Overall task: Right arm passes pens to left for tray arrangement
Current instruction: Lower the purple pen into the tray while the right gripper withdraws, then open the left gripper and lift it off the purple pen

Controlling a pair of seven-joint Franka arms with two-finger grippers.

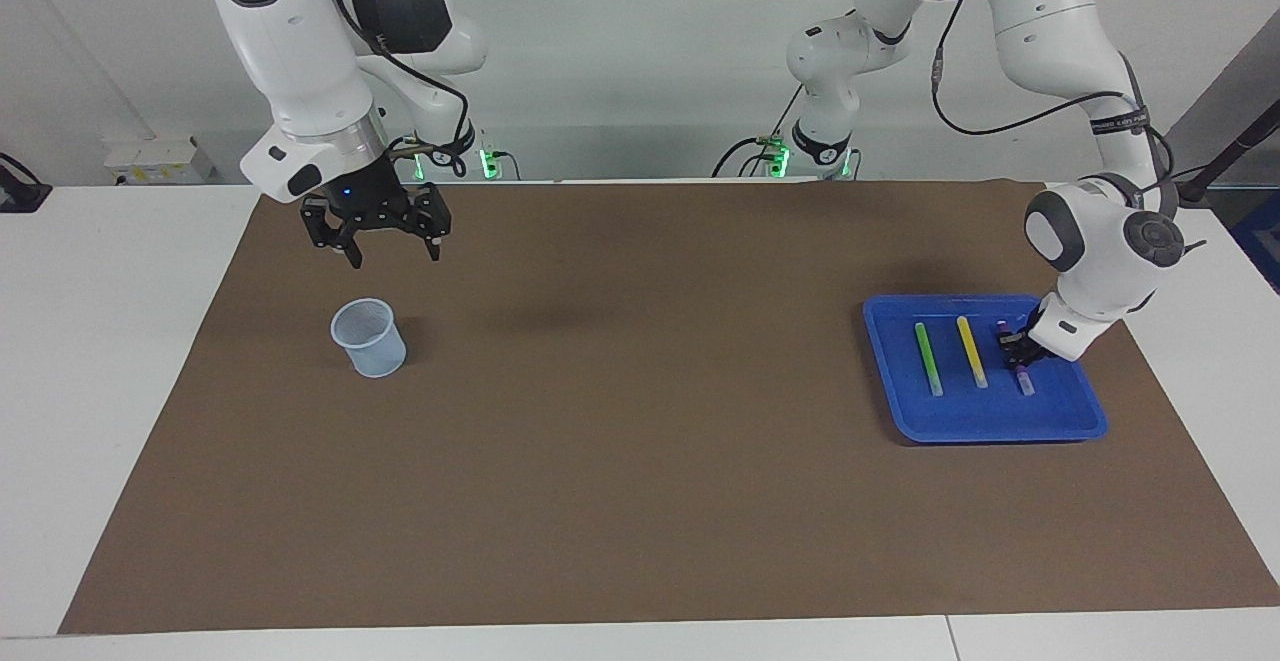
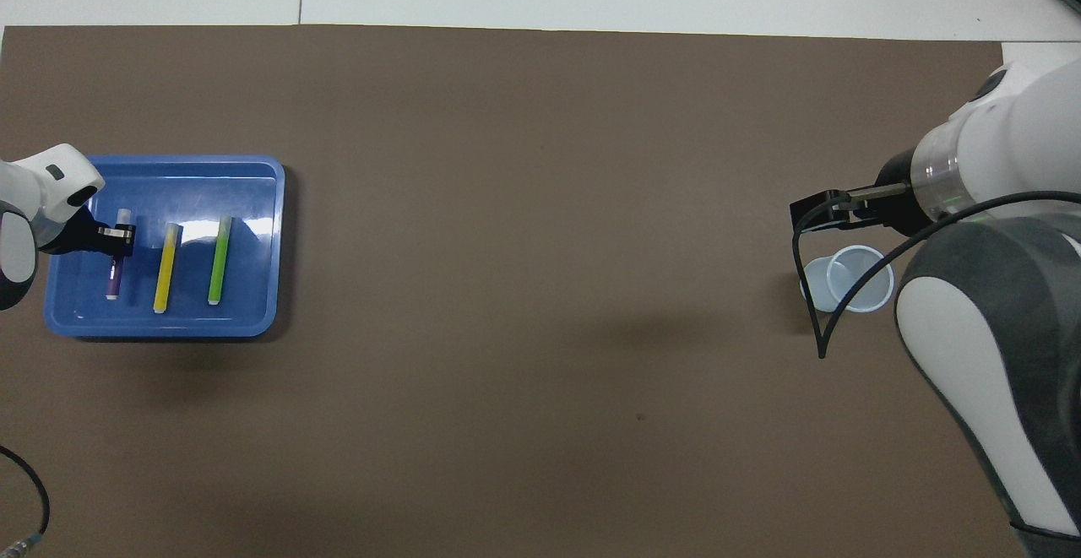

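Pens (image 1: 970,351) — green, yellow, purple, pale-tipped — in blue tray (image 1: 1000,426), left gripper (image 1: 1015,349) clamped on purple.

Setting: a robotics lab bench, not a home or shop. Two white arms, the right arm (image 1: 300,71) and the left arm (image 1: 1050,31), are mounted at one edge of a white table (image 1: 110,361) covered by a plain brown mat (image 1: 640,441), with a bare pale wall rising just past the arm bases. Black cables (image 1: 1010,121) loop off the arms, green indicator lights (image 1: 487,163) glow at the bases (controller or power units, cannot tell which), and a wall-mounted socket box (image 1: 150,161) sits low on the wall toward the right arm's end.
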